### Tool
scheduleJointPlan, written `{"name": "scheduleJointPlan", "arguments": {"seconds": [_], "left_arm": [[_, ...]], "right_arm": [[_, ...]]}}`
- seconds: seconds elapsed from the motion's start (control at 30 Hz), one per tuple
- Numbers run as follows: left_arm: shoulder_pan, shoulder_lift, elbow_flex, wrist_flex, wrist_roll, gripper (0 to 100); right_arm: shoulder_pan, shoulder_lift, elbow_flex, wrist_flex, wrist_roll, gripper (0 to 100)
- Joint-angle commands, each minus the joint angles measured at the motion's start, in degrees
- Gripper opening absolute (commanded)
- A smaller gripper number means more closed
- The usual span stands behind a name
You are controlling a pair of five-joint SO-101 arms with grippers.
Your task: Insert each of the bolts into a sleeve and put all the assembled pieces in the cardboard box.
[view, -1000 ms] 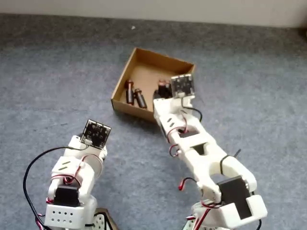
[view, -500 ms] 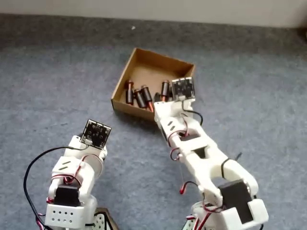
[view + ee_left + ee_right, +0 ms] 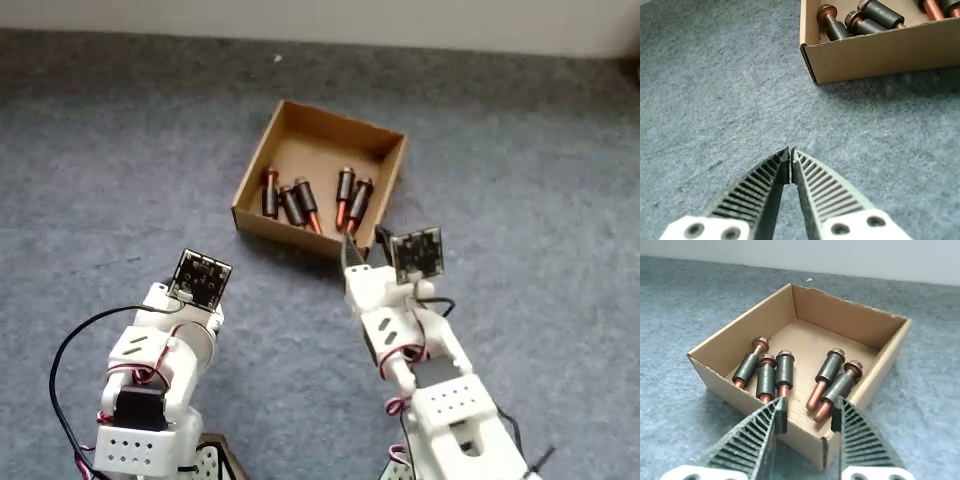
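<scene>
1. Grey carpet covers your desk [image 3: 120, 150], and both arms stand at its near edge.
2. Your cardboard box [image 3: 280, 228] sits open-topped ahead of the arms, closer to the right one.
3. Your right tool [image 3: 807, 415] hovers just beside the box's near wall, jaws spread, gripping nothing.
4. Your left tool [image 3: 790, 152] hangs over bare carpet, apart from the box's corner, jaws pressed together on nothing.
5. Five sleeved bolts [image 3: 784, 371] lie on the box floor: three side by side, two paired near them.
</scene>
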Motion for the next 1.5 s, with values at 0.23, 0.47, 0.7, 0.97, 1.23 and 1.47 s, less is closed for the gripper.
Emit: {"name": "scheduleJointPlan", "arguments": {"seconds": [0.23,0.47,0.7,0.97,1.23,1.47], "left_arm": [[-0.48,0.04,1.19,0.18,-0.44,5],[-0.04,-0.31,1.1,0.18,-0.26,5],[-0.04,-0.4,1.1,0.18,-0.26,3],[-0.04,-0.4,1.1,0.18,-0.26,1],[-0.04,-0.4,1.1,0.26,-0.26,1],[-0.04,-0.31,1.1,0.26,-0.26,1]], "right_arm": [[1.36,-41.54,9.89,25.01,0.88,13.8],[2.42,-43.38,13.41,31.96,0.62,13.8],[5.67,-43.56,13.32,37.41,0.62,1.1],[5.67,-43.56,13.14,47.87,0.62,0.4],[5.67,-43.56,13.23,60.09,0.62,0.4],[5.67,-43.47,13.32,64.13,0.88,0.4]]}}
